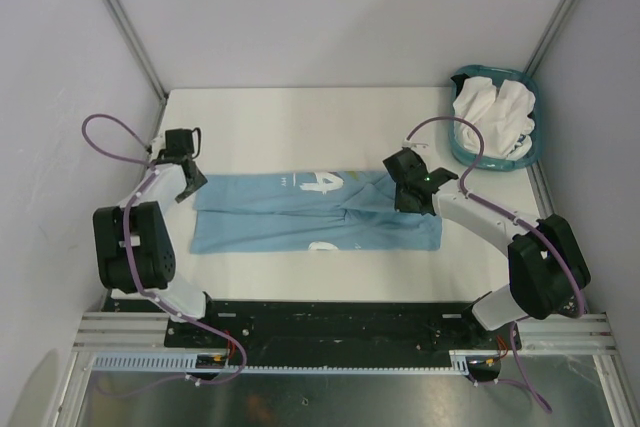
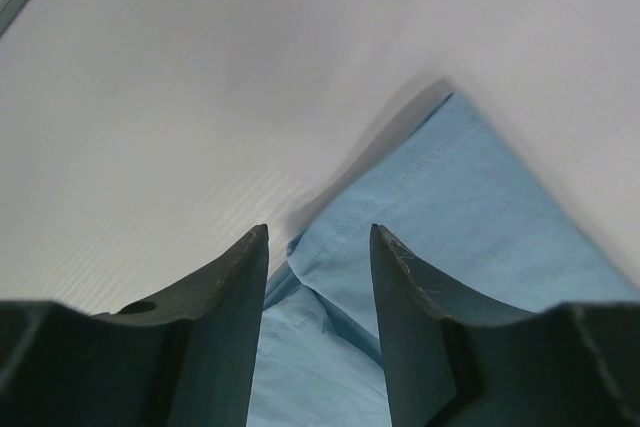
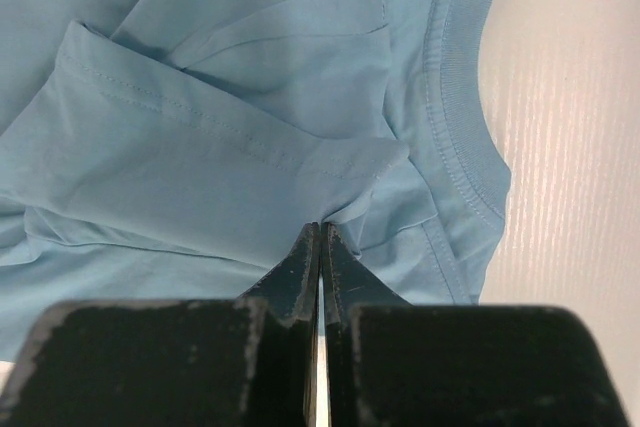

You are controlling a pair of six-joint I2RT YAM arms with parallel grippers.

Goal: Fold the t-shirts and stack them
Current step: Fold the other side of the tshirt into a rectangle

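with the right gripper [image 3: 320,232] pinching the light blue t-shirt [image 1: 300,217] at 3 o'clock, the left gripper [image 2: 318,247], wide at 9 o'clock, should bite the hem corner, then both lift level.

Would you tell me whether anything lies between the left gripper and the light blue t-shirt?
Nothing visible does. The left gripper is open, and the edge of the light blue t-shirt shows directly between its fingers, lying on the white table.

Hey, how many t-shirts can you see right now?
2 at least. One light blue shirt lies spread out in the middle of the table. White cloth is bunched in the teal basket at the far right corner; it may be several shirts, and I can't separate them.
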